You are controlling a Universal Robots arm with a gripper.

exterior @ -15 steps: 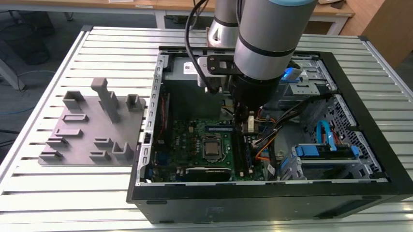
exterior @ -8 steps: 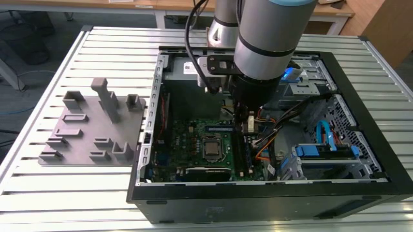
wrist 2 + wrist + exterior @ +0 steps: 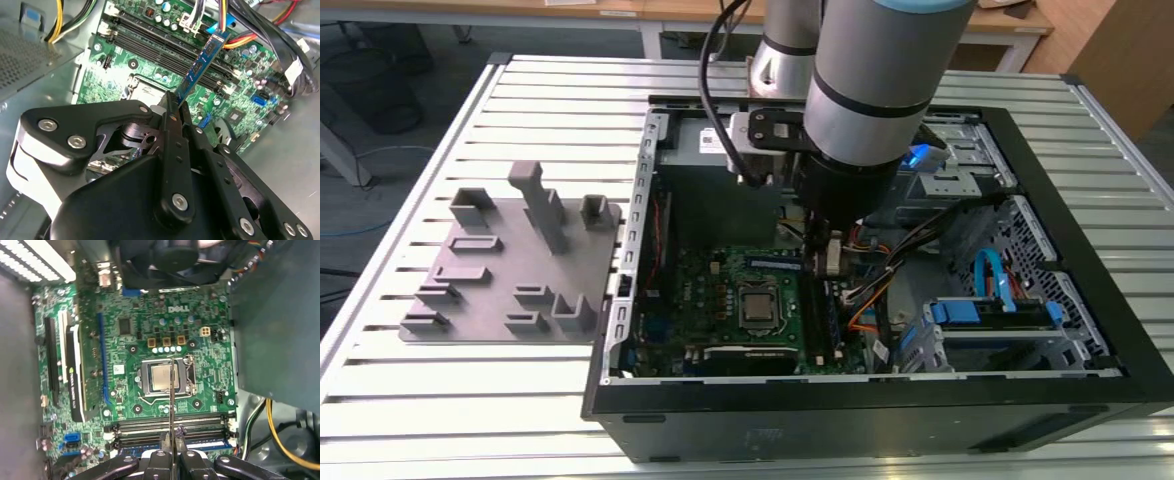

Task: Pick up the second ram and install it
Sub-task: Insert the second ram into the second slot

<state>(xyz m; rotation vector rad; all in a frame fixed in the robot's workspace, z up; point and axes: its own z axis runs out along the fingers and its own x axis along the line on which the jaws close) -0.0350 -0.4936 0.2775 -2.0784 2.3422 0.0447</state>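
The claw (image 3: 175,103) is pinching the memory stick (image 3: 202,63) by one end, its fingers pressed against the two faces. The stick juts out over the green motherboard (image 3: 107,82) inside the open computer case (image 3: 854,395), above the black memory slots (image 3: 150,32) and not seated in any of them. The main risk, as I judge it, is a crooked entry. The long stick hangs from a short grip at one end, and if it meets a slot tilted or with its notch off, it may jam, bend or twist in the pinch instead of clicking home. The bundle of cables (image 3: 270,30) lies near the stick's far end and might snag it. The second wrist view shows the stick's broad face with its chips, slanting across the slots. The first wrist view shows it edge-on as a thin line over the processor (image 3: 162,376), which tells how it lines up sideways. The exterior view adds the arm (image 3: 874,90) standing over the case and the grey fixture plate (image 3: 494,270) on the slatted tabletop (image 3: 560,100) at the exterior view's left.
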